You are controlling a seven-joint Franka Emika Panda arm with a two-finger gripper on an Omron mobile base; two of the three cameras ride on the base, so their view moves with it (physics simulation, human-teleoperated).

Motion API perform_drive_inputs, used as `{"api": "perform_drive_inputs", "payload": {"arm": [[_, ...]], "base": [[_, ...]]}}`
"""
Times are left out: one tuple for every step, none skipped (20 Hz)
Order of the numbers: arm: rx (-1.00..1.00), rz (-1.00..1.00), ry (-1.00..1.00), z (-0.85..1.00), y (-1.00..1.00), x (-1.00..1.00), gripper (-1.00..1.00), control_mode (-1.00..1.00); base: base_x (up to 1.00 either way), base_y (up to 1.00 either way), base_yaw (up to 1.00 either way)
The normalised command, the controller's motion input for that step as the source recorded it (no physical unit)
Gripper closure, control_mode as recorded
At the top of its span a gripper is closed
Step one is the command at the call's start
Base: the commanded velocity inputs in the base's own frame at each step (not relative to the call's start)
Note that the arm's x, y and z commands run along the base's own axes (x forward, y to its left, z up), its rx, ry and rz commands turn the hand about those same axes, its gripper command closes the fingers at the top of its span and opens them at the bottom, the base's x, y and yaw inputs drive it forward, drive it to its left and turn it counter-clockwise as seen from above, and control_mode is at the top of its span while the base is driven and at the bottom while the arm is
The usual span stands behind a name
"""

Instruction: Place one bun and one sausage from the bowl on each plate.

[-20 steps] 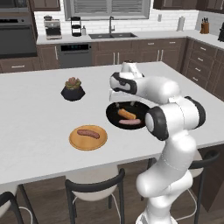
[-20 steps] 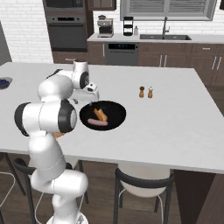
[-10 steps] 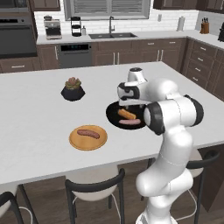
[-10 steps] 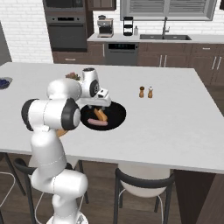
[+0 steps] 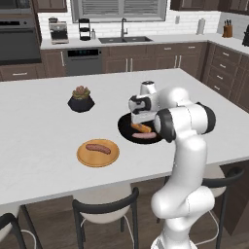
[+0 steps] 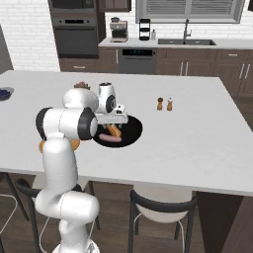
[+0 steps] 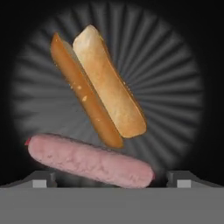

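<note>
Arm (image 5: 187,121) hides much of bowl (image 5: 127,127); blue-grey plate partly seen.

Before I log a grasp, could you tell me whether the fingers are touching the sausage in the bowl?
Apart. In the hand view, the fingers stand wide on either side of the sausage in the bowl, the right one with dark bowl between it and the sausage's nearest end.

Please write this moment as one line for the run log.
claw: open, over bowl | bowl: bun, sausage | orange plate: one sausage
</note>
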Motion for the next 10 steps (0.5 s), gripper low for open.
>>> {"api": "perform_drive_inputs", "payload": {"arm": [[-0.19,0.0,0.0,-0.71,0.0,0.36,-1.0,-1.0],[-0.16,0.01,0.0,-0.64,-0.04,0.35,-1.0,-1.0],[-0.13,0.01,0.04,-0.57,-0.04,0.28,-1.0,-1.0],[-0.09,0.01,0.07,-0.5,-0.01,0.21,-1.0,-1.0],[-0.09,0.01,0.11,-0.54,0.0,0.21,-1.0,-1.0],[-0.05,0.02,0.11,-0.54,0.0,0.27,-1.0,-1.0],[0.0,0.01,0.03,-0.39,-0.01,0.25,-1.0,-1.0],[0.0,0.0,0.0,-0.22,-0.06,0.3,-1.0,-1.0],[0.0,0.0,0.0,-0.15,-0.14,0.45,-1.0,-1.0],[0.0,0.0,0.0,-0.04,-0.16,0.39,-1.0,-1.0]], "base": [[0.0,0.0,0.0],[0.0,0.0,0.0],[0.0,0.0,0.0],[0.0,0.0,0.0],[0.0,0.0,0.0],[0.0,0.0,0.0],[0.0,0.0,0.0],[0.0,0.0,0.0],[0.0,0.0,0.0],[0.0,0.0,0.0]]}}
